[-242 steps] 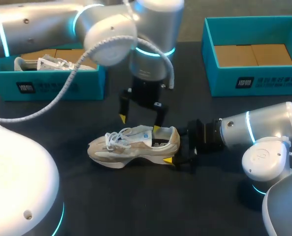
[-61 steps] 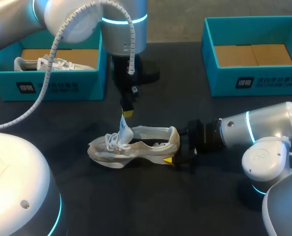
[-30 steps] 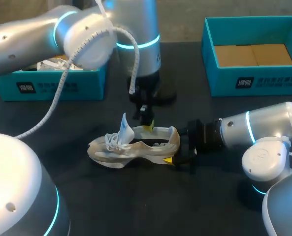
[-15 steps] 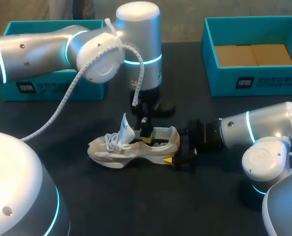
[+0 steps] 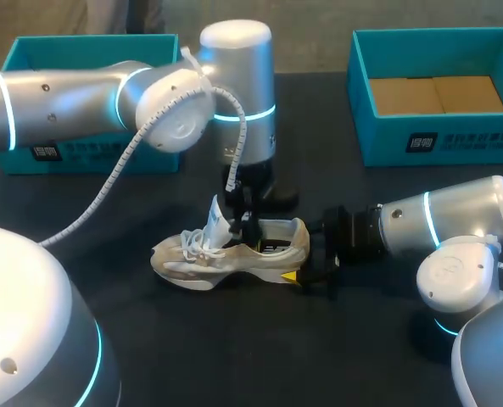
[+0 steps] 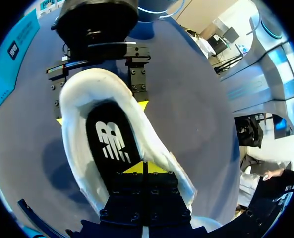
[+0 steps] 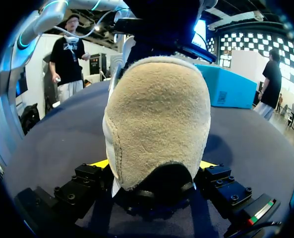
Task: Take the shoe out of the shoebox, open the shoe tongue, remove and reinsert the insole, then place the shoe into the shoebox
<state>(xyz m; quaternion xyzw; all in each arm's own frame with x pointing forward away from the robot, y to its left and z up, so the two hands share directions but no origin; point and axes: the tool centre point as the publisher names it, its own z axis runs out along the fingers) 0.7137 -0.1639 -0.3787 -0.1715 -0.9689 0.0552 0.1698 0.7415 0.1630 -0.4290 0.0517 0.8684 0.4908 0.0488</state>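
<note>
- Head view: a beige and white shoe (image 5: 234, 253) is seen lying on its sole on the dark bench (image 5: 234, 348), a little toward 9 o'clock of the middle, with its toe pointing to 9 o'clock and its heel to 3 o'clock.
- The white tongue (image 5: 218, 220) is lifted and stands upright above the laces (image 5: 196, 242).
- The left arm (image 5: 81, 97) is brought in from 9 o'clock, and the left gripper (image 5: 244, 229) is lowered into the shoe's opening, just at 3 o'clock of the tongue.
- In the left wrist view the yellow tips of the left gripper (image 6: 143, 167) are pressed together on the black insole (image 6: 112, 141); whether the insole's edge is nipped between them cannot be told.
- The right gripper (image 5: 300, 259) is set at the heel from 3 o'clock.
- In the right wrist view the suede heel (image 7: 159, 124) is clamped between the two fingers of the right gripper (image 7: 154, 166), one yellow tip touching each side.
- One teal shoebox (image 5: 90, 153) is placed at 10 o'clock of the shoe, partly hidden by the left arm.
- A second teal shoebox (image 5: 438, 140) is placed at 2 o'clock, well apart, with its brown cardboard floor showing.
</note>
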